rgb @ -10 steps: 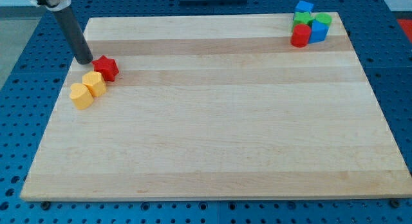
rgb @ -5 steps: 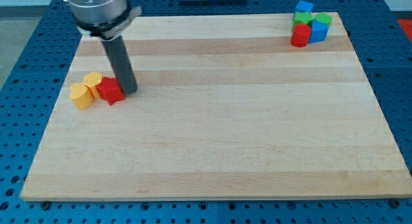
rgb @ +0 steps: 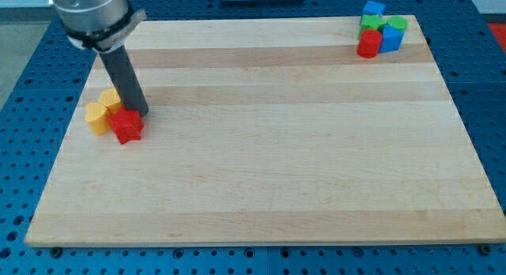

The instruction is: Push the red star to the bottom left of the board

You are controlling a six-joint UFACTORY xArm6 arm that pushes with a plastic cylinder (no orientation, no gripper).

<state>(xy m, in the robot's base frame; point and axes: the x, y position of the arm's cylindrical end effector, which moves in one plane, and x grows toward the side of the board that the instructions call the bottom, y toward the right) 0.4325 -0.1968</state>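
Observation:
The red star (rgb: 126, 126) lies on the wooden board (rgb: 261, 172) near its left edge, about midway down. My tip (rgb: 136, 114) touches the star's upper right side. Two yellow blocks sit just left of the star: one (rgb: 98, 117) at the left and one (rgb: 111, 99) above it, partly hidden by the rod. The star touches the yellow pair.
A cluster of blocks sits at the board's top right corner: a red cylinder (rgb: 368, 44), a blue block (rgb: 391, 38), two green blocks (rgb: 370, 23) (rgb: 397, 24) and a blue block (rgb: 374, 8) at the top. A blue perforated table surrounds the board.
The rod went round the star's right side and pushed it down. The star slid from the upper right of the yellow blocks to their lower right. The tip moved left in the last half second.

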